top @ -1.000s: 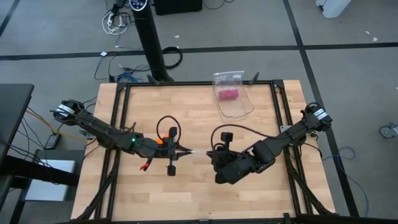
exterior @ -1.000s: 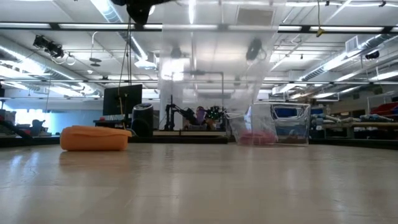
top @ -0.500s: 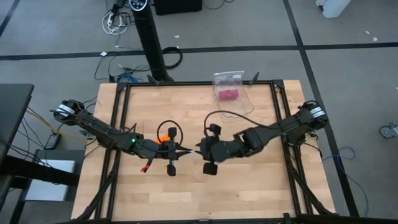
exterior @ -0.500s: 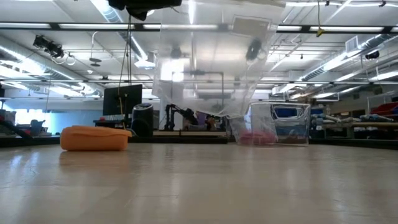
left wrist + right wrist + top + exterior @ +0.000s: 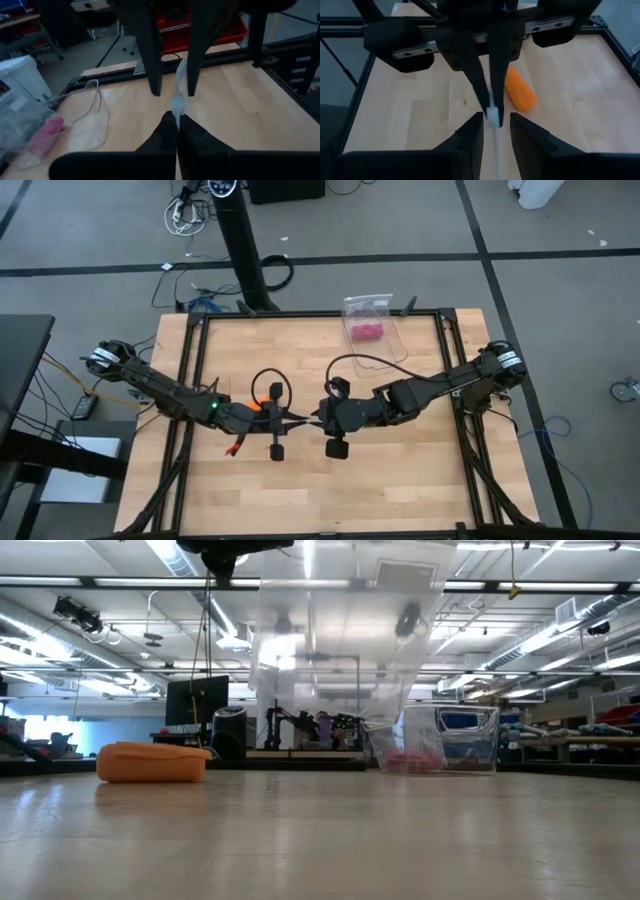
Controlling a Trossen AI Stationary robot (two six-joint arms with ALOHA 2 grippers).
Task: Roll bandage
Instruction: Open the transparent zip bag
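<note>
The table [image 5: 300, 350] is seen whole only in the high view: a pale wooden top in a dark frame, with both arms reaching to meet near its middle. The left gripper [image 5: 300, 423] and right gripper [image 5: 318, 423] are found tip to tip there.

A clear bag [image 5: 374, 332] lies at the far side of the table with a pink bundle [image 5: 366, 332] inside; the left wrist view shows the same bag [image 5: 60, 127] and bundle [image 5: 44, 135] lying flat.

A second clear bag [image 5: 340, 640] is seen hanging as a broad sheet only in the low view. In the wrist views it is reduced to a thin pale edge [image 5: 178, 97].

The left gripper [image 5: 176, 131] is closed fully on that edge, fingertips pressed together. The right gripper [image 5: 493, 122] stands a little apart, its fingers [image 5: 472, 131] flanking the edge [image 5: 493, 116]; whether it is gripped cannot be told.

The bandage [image 5: 260, 404] is a compact orange roll lying on the table just behind the left gripper, half hidden from above. It is shown clearly in the right wrist view [image 5: 520, 90] and in the low view [image 5: 152, 762], held by neither gripper.
</note>
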